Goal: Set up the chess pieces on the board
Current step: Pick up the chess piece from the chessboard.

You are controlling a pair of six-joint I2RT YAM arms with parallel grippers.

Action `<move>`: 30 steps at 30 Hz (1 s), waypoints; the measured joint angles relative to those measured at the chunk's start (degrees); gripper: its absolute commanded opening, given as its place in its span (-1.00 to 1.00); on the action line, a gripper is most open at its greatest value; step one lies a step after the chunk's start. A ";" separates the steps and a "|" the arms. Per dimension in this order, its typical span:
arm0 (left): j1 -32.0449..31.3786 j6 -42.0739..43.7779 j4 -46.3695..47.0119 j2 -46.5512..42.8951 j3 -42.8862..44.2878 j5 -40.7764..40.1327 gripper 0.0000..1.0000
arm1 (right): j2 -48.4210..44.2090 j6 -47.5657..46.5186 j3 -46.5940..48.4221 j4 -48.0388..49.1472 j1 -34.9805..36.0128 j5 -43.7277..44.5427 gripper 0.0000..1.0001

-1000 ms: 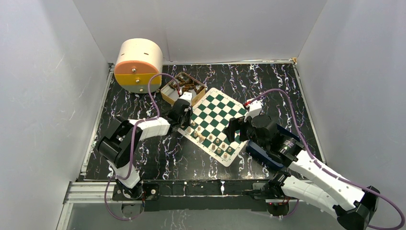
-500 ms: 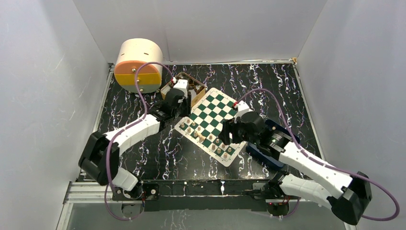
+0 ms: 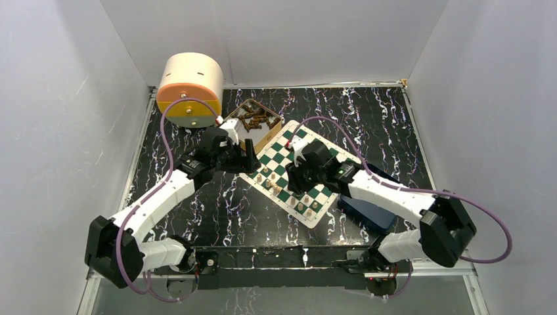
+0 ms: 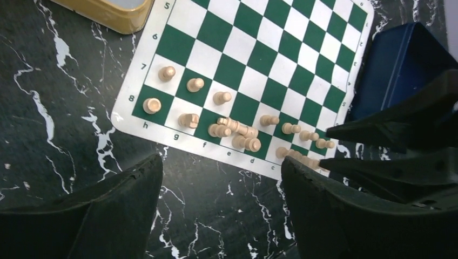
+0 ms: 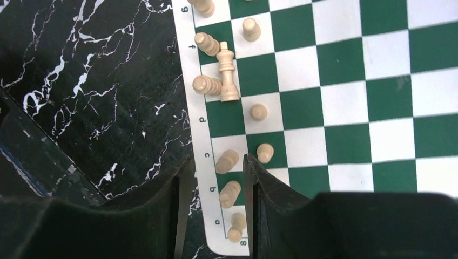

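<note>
Black, white-veined marble tabletop (image 3: 197,203), walled by plain pale panels (image 3: 66,98), carries the green-and-white board (image 3: 279,152), set askew. Tan chess pieces (image 4: 237,129) crowd two rows along one edge, a king (image 5: 227,73) lying flat. The left gripper (image 4: 221,162) hangs wide open off the board; the right gripper (image 5: 216,162), jaws narrowed yet apart, hovers above the board.

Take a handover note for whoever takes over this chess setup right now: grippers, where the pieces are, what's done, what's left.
Left gripper: open, empty, just off the edge of the green-and-white checked board mat.
Right gripper: jaws narrowly apart, hovering above the board and its small light tan wooden chess pieces; no grip visible.
Done: tan pieces stand along two rows at one edge.
Left: one tall tan piece lies on its side; dark brown pieces sit in the gold tin; opposite rows bare.
</note>
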 measured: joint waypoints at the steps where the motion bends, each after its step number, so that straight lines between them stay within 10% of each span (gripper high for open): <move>1: 0.22 -0.11 -0.70 -0.44 -0.24 0.66 0.70 | 1.07 -1.20 0.52 0.31 0.00 -0.59 -0.10; 30: 13.68 2.01 -3.34 -1.75 -8.48 6.64 0.72 | 18.10 -23.78 3.61 9.44 0.09 -10.36 0.01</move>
